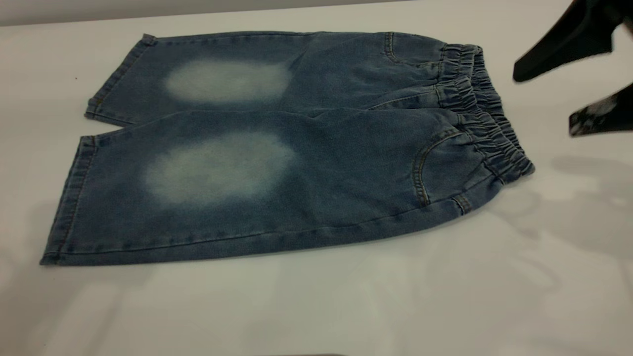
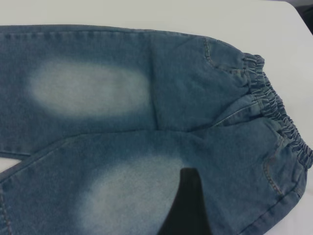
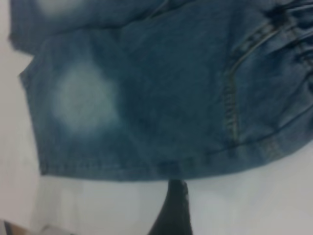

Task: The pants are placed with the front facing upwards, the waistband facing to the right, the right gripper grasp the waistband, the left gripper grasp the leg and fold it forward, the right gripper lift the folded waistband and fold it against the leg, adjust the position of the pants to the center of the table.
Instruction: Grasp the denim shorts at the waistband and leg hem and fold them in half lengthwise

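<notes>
**Pants laid out, no fold begun**

While nothing is yet grasped, the exterior view shows the pants (image 1: 277, 148) flat on the table (image 1: 316, 306), front up, the waistband (image 1: 487, 111) to the right. The right gripper (image 1: 554, 101) hangs just beside that band, its fingers spread and empty.

From the left wrist, the left gripper (image 2: 188, 205) hovers over the near leg; one fingertip shows, so I cannot tell its state.

From the right wrist, a fingertip (image 3: 173, 208) sits off the hem. I judge every fold remains.
</notes>
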Action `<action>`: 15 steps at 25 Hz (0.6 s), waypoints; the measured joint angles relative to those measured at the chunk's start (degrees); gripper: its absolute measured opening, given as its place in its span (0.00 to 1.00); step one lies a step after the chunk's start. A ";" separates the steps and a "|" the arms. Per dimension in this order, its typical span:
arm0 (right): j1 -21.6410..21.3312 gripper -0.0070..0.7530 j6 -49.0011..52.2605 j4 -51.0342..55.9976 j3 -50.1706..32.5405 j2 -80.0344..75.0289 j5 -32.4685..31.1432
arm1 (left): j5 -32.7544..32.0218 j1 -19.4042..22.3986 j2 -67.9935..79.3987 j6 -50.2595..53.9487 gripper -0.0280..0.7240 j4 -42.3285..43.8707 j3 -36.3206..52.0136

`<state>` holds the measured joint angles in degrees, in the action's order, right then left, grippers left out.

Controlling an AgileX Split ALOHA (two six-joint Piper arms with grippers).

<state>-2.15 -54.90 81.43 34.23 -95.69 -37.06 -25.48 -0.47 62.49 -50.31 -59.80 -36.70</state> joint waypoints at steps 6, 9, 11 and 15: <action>0.00 0.79 -7.94 7.91 0.46 -10.03 1.40 | 0.11 0.00 0.00 0.00 0.79 -0.05 0.00; 0.00 0.79 -11.85 11.35 0.58 -13.97 1.86 | 0.38 0.00 0.00 0.00 0.79 -0.05 0.00; 0.00 0.79 -15.34 14.58 0.58 -16.02 1.96 | 0.50 0.00 0.00 0.00 0.79 -0.05 0.00; 0.00 0.79 -22.00 21.35 1.11 -19.56 2.23 | 0.57 0.00 0.00 0.00 0.79 -0.05 0.00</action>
<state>-2.15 -76.91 102.77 35.34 -115.24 -34.83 -24.91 -0.47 62.49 -50.31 -59.84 -36.70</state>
